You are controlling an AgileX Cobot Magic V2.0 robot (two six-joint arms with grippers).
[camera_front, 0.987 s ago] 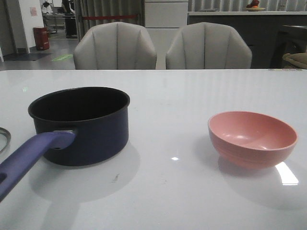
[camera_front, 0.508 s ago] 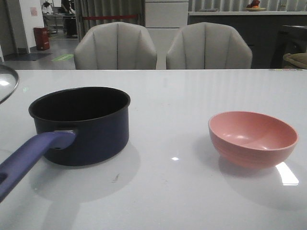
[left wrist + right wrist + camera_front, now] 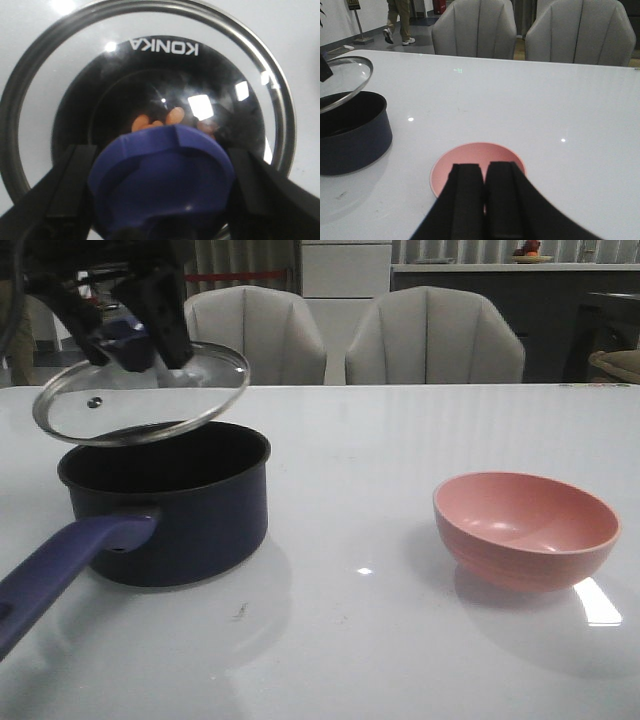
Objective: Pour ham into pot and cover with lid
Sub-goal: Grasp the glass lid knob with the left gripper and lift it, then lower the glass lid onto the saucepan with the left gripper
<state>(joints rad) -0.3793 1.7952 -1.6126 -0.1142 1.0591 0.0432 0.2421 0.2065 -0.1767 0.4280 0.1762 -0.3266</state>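
The lid (image 3: 140, 395), glass with a metal rim, hangs tilted just above the dark navy pot (image 3: 170, 505). My left gripper (image 3: 128, 338) is shut on its blue knob (image 3: 160, 180). Through the glass, a few orange-pink ham bits (image 3: 175, 115) lie on the pot's black bottom. The pot's purple-blue handle (image 3: 60, 565) points toward the near left. My right gripper (image 3: 484, 172) is shut with nothing in it, held back short of the pink bowl (image 3: 470, 155); it is out of the front view.
The pink bowl (image 3: 525, 530) stands on the white table (image 3: 350, 440) at the right, its visible inside bare. Two grey chairs (image 3: 340, 340) stand behind the table's far edge. A person walks in the far background (image 3: 397, 20).
The lid rose from the table at the far left and travelled right, and now hangs over the pot in my left gripper. Pot and bowl have not moved.
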